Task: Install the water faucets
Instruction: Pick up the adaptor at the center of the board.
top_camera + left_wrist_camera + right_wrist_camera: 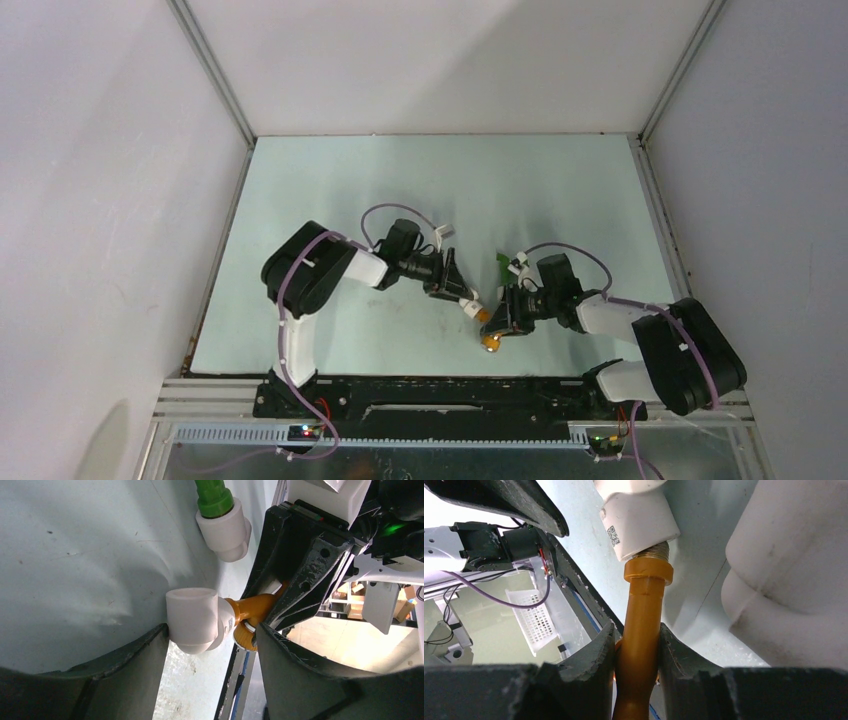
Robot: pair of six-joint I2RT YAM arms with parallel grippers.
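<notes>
**Orange faucet being threaded into a white elbow, held between two robot arms**

The orange faucet (pixel 639 630) is at the near middle of the table (pixel 75 555), between the two arms. Its brass thread (pixel 651 554) enters the mouth of a white elbow fitting (pixel 192 615), with a few turns of thread showing. The right gripper (pixel 636 635) has its jaws closed tight on the faucet's orange body. The left gripper (pixel 210 629) straddles the elbow. Its jaws stand apart, one finger against the elbow's side and a gap on the other side, so no firm clamp shows. Just beyond lies the green faucet (pixel 212 495), already seated in a second white elbow (pixel 227 530).

The step in hand looks like screwing the faucet home. To do it well, the left jaws should probably pinch the elbow firmly first, so it cannot spin along. The faucet needs to stay in line with the elbow's opening. A tilt would likely cross the thread.
</notes>
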